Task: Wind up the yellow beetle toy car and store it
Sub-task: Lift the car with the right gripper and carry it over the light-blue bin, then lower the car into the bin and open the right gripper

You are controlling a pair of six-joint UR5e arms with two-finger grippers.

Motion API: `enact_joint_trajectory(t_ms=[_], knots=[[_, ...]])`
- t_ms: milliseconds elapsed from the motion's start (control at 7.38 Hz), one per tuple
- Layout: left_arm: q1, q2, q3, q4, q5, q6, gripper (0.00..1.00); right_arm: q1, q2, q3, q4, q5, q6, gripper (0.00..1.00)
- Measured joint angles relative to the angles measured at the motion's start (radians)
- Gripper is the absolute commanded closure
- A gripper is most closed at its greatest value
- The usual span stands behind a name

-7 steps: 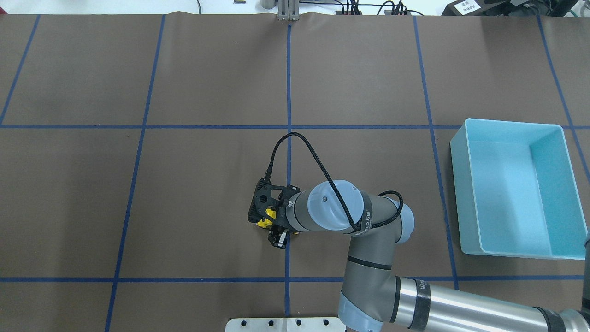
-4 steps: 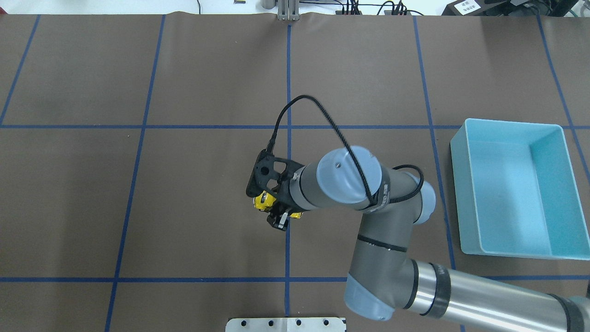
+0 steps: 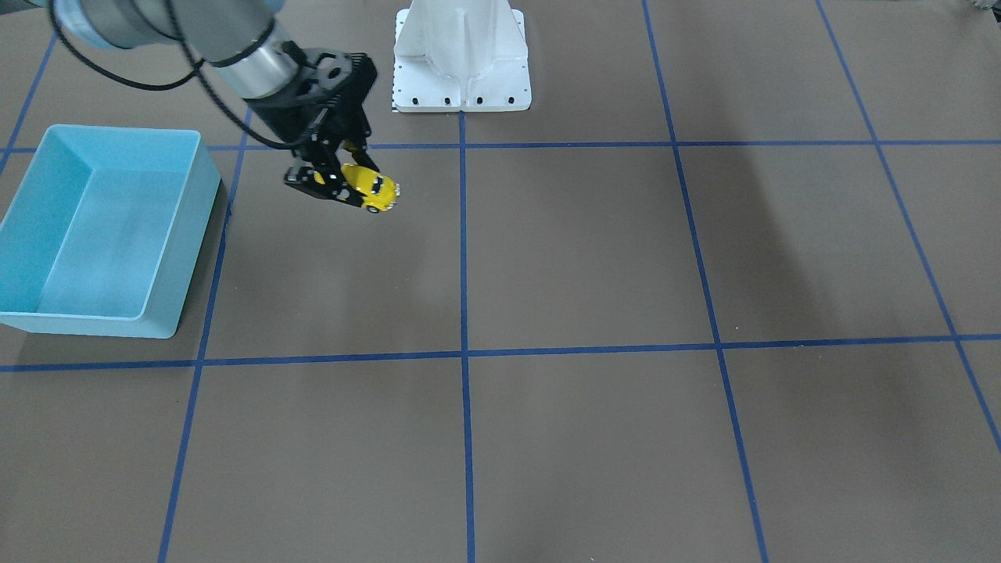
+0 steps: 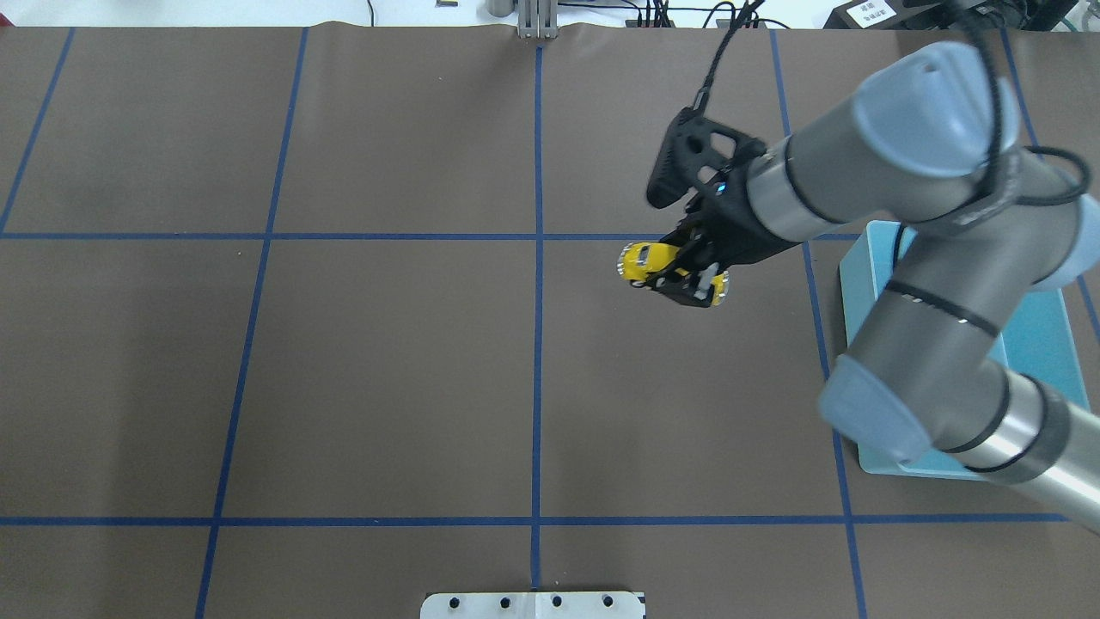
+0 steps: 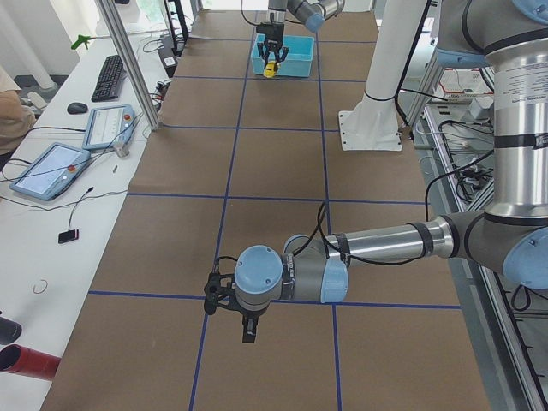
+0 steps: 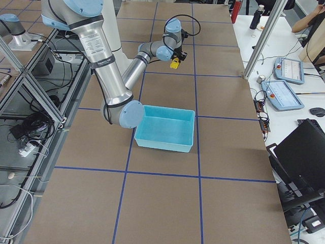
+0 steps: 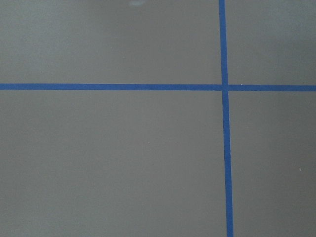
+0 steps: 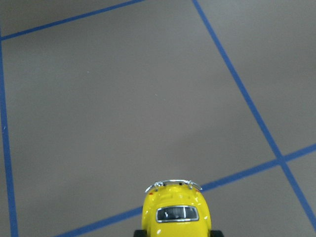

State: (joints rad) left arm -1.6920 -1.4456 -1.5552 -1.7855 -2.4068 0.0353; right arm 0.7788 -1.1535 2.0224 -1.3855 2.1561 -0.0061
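My right gripper (image 4: 687,282) is shut on the yellow beetle toy car (image 4: 640,260) and holds it in the air above the brown table, a short way to the left of the blue bin (image 4: 1044,344). In the front-facing view the car (image 3: 372,188) sticks out of the gripper (image 3: 338,181), with the bin (image 3: 202,205) to the side. The right wrist view shows the car's rounded end (image 8: 177,213) over the table. The left gripper (image 5: 247,324) hangs low over the table in the exterior left view only; I cannot tell whether it is open or shut.
The robot's white base mount (image 3: 461,55) stands at the table's near edge. Blue tape lines (image 4: 538,344) cross the brown mat. The right arm's elbow (image 4: 937,284) overhangs part of the bin. Desks with tablets (image 5: 51,167) lie beyond the table.
The right arm has lifted the yellow car off the table near the centre line and carried it up and to the right, towards the blue bin.
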Motion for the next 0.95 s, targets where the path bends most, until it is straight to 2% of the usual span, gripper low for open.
enact_joint_trajectory(t_ms=[271,407,678,949], knots=[[0.0,0.0,0.0,0.0,0.0,0.0,0.0,0.176,-0.167,0.064,-0.001,0.161,-0.194,1.0],[0.0,0.0,0.0,0.0,0.0,0.0,0.0,0.236,-0.259,0.081,0.015,0.209,-0.302,1.0],[0.0,0.001,0.0,0.0,0.0,0.0,0.0,0.296,-0.417,0.073,0.106,0.261,-0.463,1.0],[0.0,0.001,-0.001,0.0,0.0,0.0,0.0,0.304,-0.498,-0.008,0.231,0.271,-0.553,1.0]])
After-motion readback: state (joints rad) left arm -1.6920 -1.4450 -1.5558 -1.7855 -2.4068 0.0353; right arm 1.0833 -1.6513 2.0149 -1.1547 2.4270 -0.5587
